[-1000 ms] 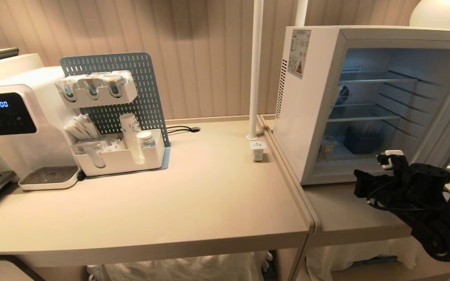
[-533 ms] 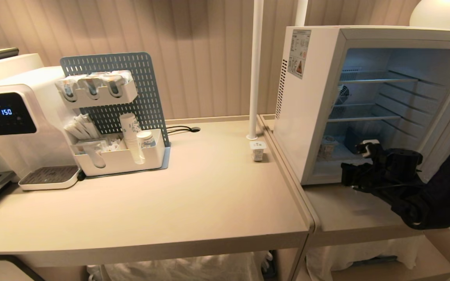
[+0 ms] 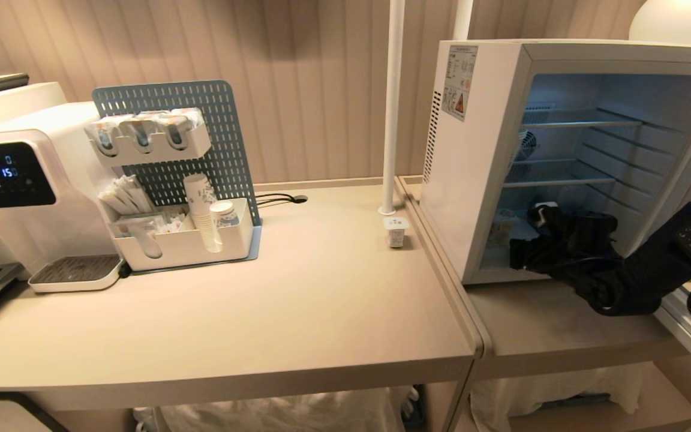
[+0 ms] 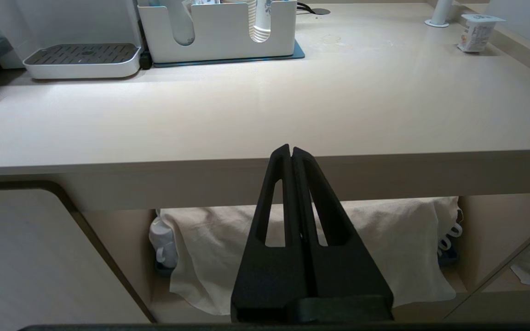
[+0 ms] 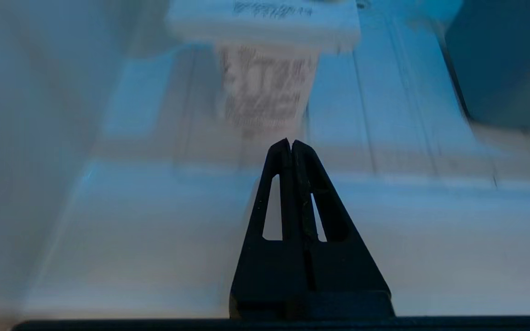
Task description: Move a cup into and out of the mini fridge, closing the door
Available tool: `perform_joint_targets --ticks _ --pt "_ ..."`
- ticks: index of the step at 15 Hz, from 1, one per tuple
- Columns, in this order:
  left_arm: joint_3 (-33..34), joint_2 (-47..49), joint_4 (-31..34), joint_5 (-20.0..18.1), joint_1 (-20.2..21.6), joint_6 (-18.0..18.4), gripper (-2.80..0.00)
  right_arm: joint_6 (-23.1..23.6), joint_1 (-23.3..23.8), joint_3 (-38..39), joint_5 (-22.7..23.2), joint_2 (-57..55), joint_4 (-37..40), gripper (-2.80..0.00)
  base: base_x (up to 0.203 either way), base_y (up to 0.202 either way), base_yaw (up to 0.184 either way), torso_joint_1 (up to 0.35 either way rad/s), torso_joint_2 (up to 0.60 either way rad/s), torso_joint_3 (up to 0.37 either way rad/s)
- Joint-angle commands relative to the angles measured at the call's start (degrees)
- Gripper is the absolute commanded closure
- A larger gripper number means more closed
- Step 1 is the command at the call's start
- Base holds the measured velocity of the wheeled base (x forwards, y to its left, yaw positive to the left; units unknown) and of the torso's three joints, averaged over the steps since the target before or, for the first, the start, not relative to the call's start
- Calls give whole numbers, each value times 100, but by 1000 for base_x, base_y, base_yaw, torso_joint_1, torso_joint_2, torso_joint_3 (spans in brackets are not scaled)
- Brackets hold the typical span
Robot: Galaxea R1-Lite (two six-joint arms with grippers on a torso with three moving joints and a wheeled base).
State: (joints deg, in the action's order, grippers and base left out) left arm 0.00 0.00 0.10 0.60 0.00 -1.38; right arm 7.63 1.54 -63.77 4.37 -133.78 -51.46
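Right gripper [image 5: 291,143] clenched empty (fingertips together) at open mini fridge [image 3: 477,150] floor, pointing at cup [image 5: 265,87] inside.

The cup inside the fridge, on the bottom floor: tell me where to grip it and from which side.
Grip the cup on its tapered body just under the wide flat lid, coming level through the open fridge front. The right gripper already faces it, shut, so it probably must open first.

Head view high over counter [image 3: 321,312]; wrist views low, one inside mini fridge [image 3: 477,150].
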Motion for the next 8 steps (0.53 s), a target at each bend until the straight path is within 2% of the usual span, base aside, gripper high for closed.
perform_joint_targets --ticks 1,4,7,8 --pt "9 9 -1 2 0 -3 0 2 20 -495 -19 -285 226 0 0 0 0 0 0 0" --pt "9 9 -1 2 0 -3 0 -1 14 -784 -33 -420 453 0 0 0 0 0 0 0" --pt "9 9 -1 2 0 -3 0 28 19 -562 -104 -217 538 0 0 0 0 0 0 0" --pt "9 9 -1 2 0 -3 0 60 14 -523 -103 -147 582 -280 0 0 0 0 0 0"
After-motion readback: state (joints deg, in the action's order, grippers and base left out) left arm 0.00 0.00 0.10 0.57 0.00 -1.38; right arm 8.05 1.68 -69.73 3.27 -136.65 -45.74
